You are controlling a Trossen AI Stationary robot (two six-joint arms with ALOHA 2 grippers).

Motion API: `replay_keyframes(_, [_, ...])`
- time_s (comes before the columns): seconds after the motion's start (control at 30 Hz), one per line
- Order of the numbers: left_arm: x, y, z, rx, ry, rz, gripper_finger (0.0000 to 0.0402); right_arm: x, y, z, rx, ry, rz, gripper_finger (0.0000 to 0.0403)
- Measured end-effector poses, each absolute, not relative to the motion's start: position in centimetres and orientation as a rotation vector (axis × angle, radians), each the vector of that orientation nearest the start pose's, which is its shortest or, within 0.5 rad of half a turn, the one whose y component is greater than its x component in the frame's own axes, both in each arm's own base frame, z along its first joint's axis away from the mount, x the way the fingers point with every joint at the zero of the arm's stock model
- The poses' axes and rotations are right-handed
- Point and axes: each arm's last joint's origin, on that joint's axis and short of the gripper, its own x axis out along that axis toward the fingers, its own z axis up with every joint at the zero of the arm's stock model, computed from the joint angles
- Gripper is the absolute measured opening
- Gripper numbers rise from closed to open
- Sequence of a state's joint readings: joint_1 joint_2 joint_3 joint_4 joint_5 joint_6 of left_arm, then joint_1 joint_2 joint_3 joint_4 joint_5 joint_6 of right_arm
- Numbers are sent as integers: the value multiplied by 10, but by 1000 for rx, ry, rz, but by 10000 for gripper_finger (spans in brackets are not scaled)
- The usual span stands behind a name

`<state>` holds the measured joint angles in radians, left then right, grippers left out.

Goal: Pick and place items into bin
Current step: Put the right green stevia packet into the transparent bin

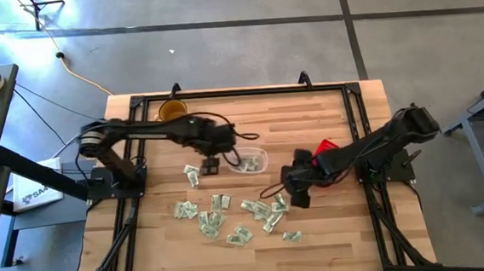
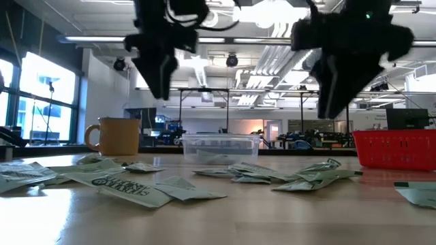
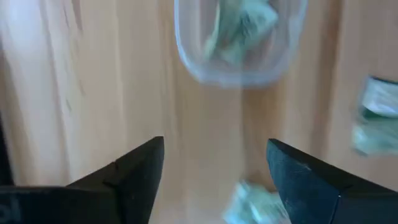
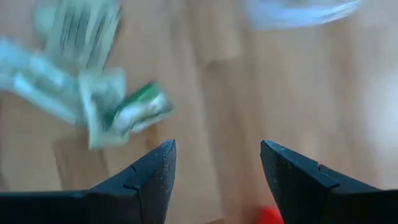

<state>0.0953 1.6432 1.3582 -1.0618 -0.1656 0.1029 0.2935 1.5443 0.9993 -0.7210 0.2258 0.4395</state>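
Many small pale green and white packets (image 1: 231,217) lie flat and scattered on the wooden table, toward its near side. The clear bin (image 1: 249,162) stands at mid-table with a few packets (image 3: 239,28) inside. My left gripper (image 1: 211,166) hovers open just left of the bin, above one loose packet (image 3: 255,202); it hangs well above the tabletop in the low view (image 2: 162,88). My right gripper (image 1: 298,197) is open at the right end of the scatter, also raised (image 2: 334,109), with packets (image 4: 118,112) ahead of its fingers.
A red mesh basket (image 1: 325,148) sits right of the bin, close behind my right arm. An amber mug (image 1: 172,111) stands near the table's far edge on the left. Black rails (image 1: 239,91) frame the tabletop.
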Motion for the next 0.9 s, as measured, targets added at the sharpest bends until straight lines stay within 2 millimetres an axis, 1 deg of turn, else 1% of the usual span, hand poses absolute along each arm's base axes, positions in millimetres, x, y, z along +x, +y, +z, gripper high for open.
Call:
replay_keyframes(0.07, [295,31,271,81,1342,192,311,278,79,187,77,1249,-172,227])
replay_keyframes(0.13, [280,26,279,36,1306,225,299,284,82,176,173,1276,-183,227])
replay_keyframes(0.2, [268,22,281,-9,1285,256,283,289,85,170,300,1257,-217,227])
replay_keyframes(0.37, [242,13,284,-56,1224,317,245,299,90,173,615,1099,-398,227])
replay_keyframes(0.47, [231,12,282,-40,1210,337,228,298,90,172,751,1087,-496,227])
replay_keyframes(0.57, [225,13,279,-18,1186,345,216,299,95,166,856,1100,-546,227])
replay_keyframes(0.67, [220,14,275,40,1190,340,208,302,99,157,926,1129,-601,227])
replay_keyframes(0.73, [218,14,275,71,1190,336,205,310,103,155,942,1136,-619,227])
replay_keyframes(0.8, [217,14,274,87,1197,328,204,319,106,154,918,1159,-652,227])
replay_keyframes(0.9, [217,14,274,104,1194,318,206,328,107,148,838,1235,-758,227])
